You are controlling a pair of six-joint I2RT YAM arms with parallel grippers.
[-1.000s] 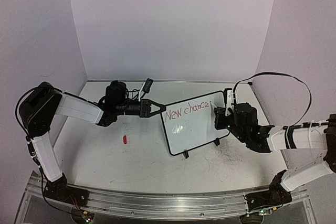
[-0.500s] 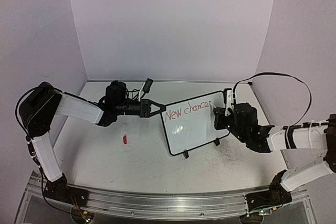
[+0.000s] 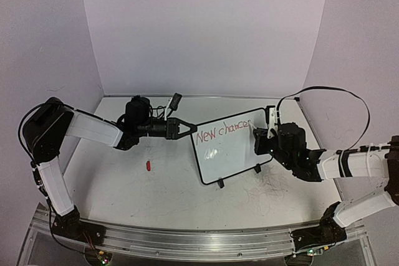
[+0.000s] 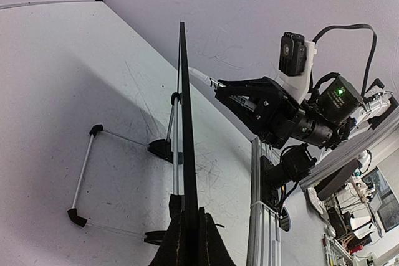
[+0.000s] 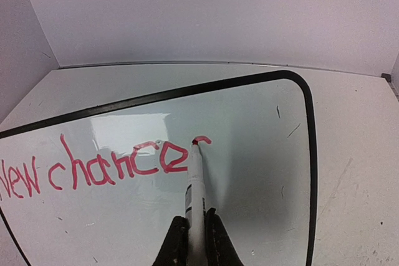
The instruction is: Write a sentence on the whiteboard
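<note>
Both arms stretched inward | left gripper [image 3: 185, 128] clamped on whiteboard [image 3: 232, 154] edge | right gripper [image 5: 194, 236] grasping marker [image 5: 197, 182], tip touching whiteboard just ahead of gripper.

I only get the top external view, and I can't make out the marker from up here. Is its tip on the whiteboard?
Observer: Yes. In the right wrist view the red tip of the marker meets the whiteboard at a small stroke just after "chance".
Operator: How is it held?
Observer: The right hand is shut on its barrel, which points straight out between the fingers.
Operator: And the left hand?
Observer: Its wrist view shows the left hand shut on the board's edge, the board seen edge-on, its black feet on the table.
</note>
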